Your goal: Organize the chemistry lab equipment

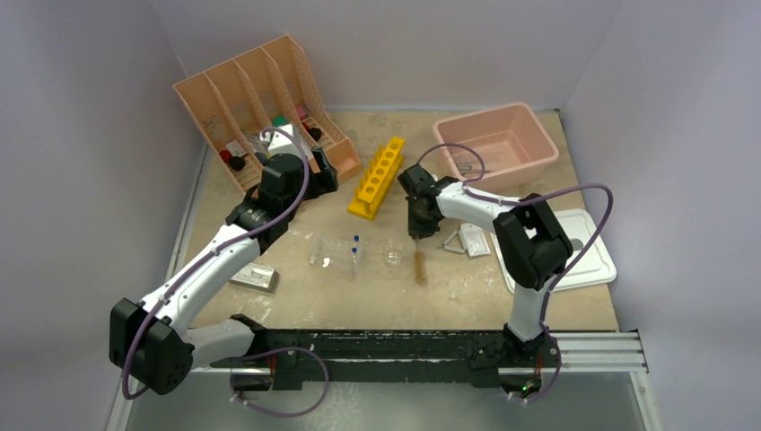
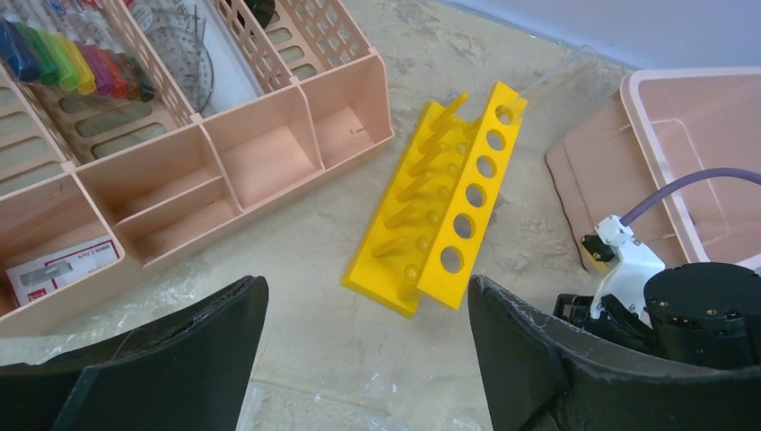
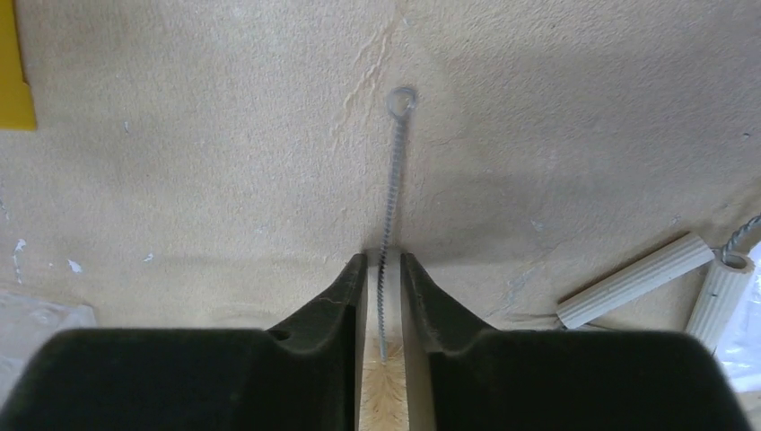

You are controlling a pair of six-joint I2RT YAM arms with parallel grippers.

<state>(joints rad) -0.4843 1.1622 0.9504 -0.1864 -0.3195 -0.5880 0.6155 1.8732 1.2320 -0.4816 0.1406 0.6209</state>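
Right claw: right gripper [image 3: 384,260] is down at the table, mid-right, just near of the yellow test-tube rack [image 1: 377,178]. Its jaws are narrowed to a slim gap.
Right claw contents: the jaws straddle the stem of the wire brush. A thin strip of table shows on each side of the wire, so it is not pinched.
Brush: test-tube brush with a twisted wire stem, looped tip and tan bristles [image 3: 388,180], lying flat on the beige table [image 1: 296,305]. Overhead, the bristle end sticks out near of the claw.
Left claw: left gripper [image 2: 366,296] has its jaws spread wide with nothing between them. It hangs above the table at the right corner of the peach slotted plastic organizer [image 1: 260,99], with the rack just to its right.
Organizer: far left. Coloured markers [image 2: 54,54] and a clear protractor [image 2: 184,54] sit in the slots, and a white labelled packet [image 2: 63,265] is in a low front compartment.
Wire triangle: twisted wire with pale ribbed sleeves [image 3: 633,278], on the table just right of the right claw.
Pipettes: blue-tipped, in clear wrap [image 1: 345,251], centre of the table, left of the brush.
Silver blister sheet [image 1: 254,277]: near left, beside the left arm.
Pink plastic tub [image 1: 529,121]: far right.
White flat lid [image 1: 588,265]: right, near of the tub, partly under the right arm.
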